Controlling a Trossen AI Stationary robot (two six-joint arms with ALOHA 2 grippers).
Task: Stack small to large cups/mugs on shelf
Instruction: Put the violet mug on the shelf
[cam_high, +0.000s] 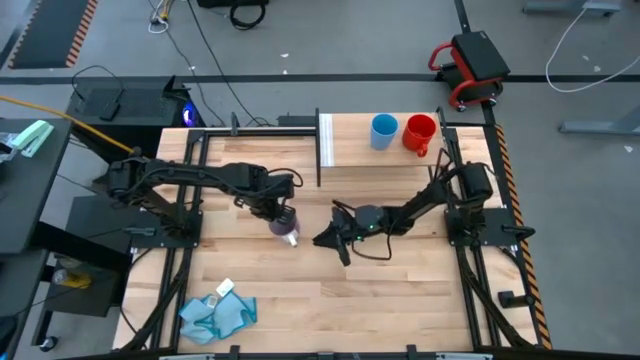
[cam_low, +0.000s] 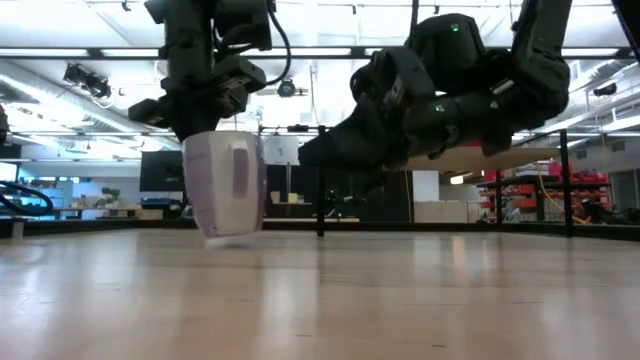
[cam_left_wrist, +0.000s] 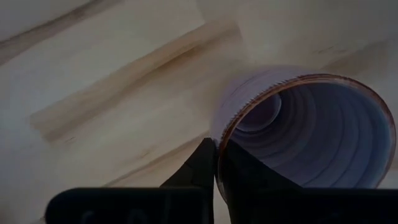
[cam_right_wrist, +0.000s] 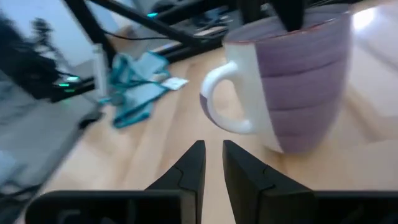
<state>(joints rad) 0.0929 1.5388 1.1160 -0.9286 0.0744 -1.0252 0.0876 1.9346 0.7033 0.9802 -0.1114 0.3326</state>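
The purple-and-white mug (cam_high: 289, 229) stands mid-table under my left gripper (cam_high: 281, 213), which is shut on its rim. In the low view the mug (cam_low: 230, 185) hangs a little tilted, its base at or just above the tabletop. Its white handle (cam_right_wrist: 221, 102) points toward my right gripper (cam_right_wrist: 213, 146), which hovers close to the mug's right (cam_high: 322, 240), its fingers a narrow gap apart and touching nothing. The light-blue cup (cam_high: 384, 130) and the red mug (cam_high: 420, 133) stand side by side on the shelf (cam_high: 355, 150) at the far edge. My left gripper pinches the mug's rim (cam_left_wrist: 219, 138) from above, pointing down: one finger (cam_left_wrist: 200, 167) is outside the wall and the other (cam_left_wrist: 245, 177) inside the hollow. The mug hangs below the fingers, slightly tilted; I cannot tell whether its base touches the table.
A teal cloth (cam_high: 215, 315) with a small white tag lies near the table's near left corner. The shelf's white panel (cam_high: 325, 140) stands at its left end, with dark posts beside it. Bare wood lies between the mug and the shelf.
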